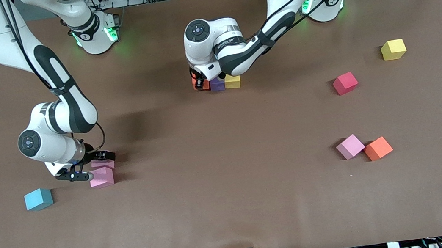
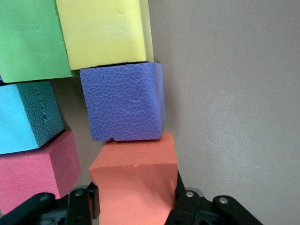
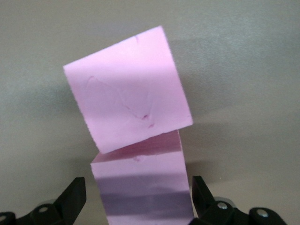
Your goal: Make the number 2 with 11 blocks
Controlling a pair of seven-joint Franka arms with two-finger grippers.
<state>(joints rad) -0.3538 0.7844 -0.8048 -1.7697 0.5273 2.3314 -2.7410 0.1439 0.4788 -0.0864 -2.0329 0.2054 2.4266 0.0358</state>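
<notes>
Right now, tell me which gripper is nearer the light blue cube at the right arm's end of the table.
Right. The right gripper straddles a pink cube beside the light blue cube; the left gripper holds an orange cube mid-table.

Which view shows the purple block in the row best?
The left wrist view: the purple block fills mid-frame between yellow block and orange block. The front view shows only a sliver under the left arm; the right wrist view shows none.

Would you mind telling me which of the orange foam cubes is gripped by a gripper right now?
The orange foam cube beside the purple foam cube, clamped in the left gripper. The other orange cube lies free, touching a pink cube.
</notes>
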